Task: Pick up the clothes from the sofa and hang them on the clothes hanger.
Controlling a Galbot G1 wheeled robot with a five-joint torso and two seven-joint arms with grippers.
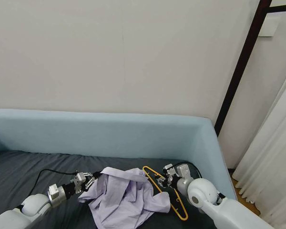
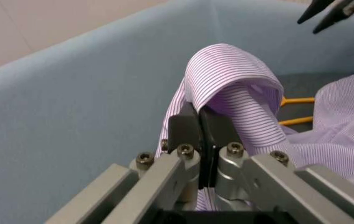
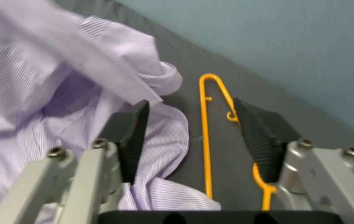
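Observation:
A lilac striped shirt (image 1: pixel 126 198) lies crumpled on the sofa's dark grey seat (image 1: pixel 19 167). My left gripper (image 1: pixel 88 181) is at the shirt's left edge, shut on a raised fold of the shirt (image 2: pixel 239 93); the pads (image 2: pixel 186 128) pinch the cloth. An orange hanger (image 1: pixel 167 191) lies flat on the seat, just right of the shirt and partly against it. My right gripper (image 1: pixel 168 177) hovers over the hanger's upper end, open. In the right wrist view the hanger (image 3: pixel 205 140) runs between the spread fingers (image 3: pixel 193 121), with the shirt (image 3: pixel 52 79) beside one finger.
The light blue sofa back (image 1: pixel 109 133) and right armrest (image 1: pixel 209 152) wall in the seat. A black cable (image 1: pixel 47 172) loops from my left wrist back to the forearm. A dark pole (image 1: pixel 238 67) and white curtain (image 1: pixel 276 167) stand right of the sofa.

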